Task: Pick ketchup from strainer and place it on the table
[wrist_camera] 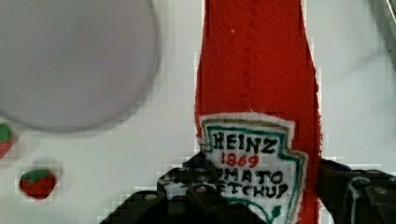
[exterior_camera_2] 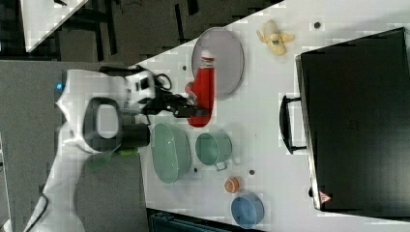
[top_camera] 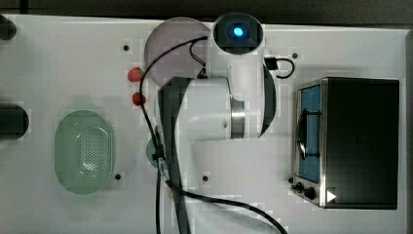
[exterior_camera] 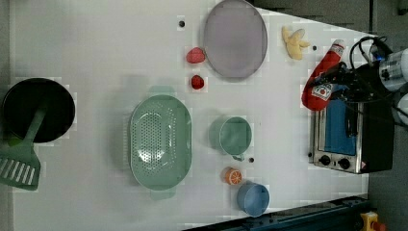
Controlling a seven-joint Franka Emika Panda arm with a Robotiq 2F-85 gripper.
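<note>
The pincer [wrist_camera: 261, 196] grasps the ketchup [wrist_camera: 254, 84] aloft, clear of the empty strainer [exterior_camera: 160, 141]; next, lowering it onto bare counter [exterior_camera: 96, 43] and releasing.

In the top view the arm [top_camera: 214, 112] hides the ketchup and most of the mug [top_camera: 152, 155] beside the strainer [top_camera: 84, 151]. In the wrist view the ketchup [wrist_camera: 257, 93] loses its cap past the edge, and the left jaw covers the label's lower left corner.
</note>
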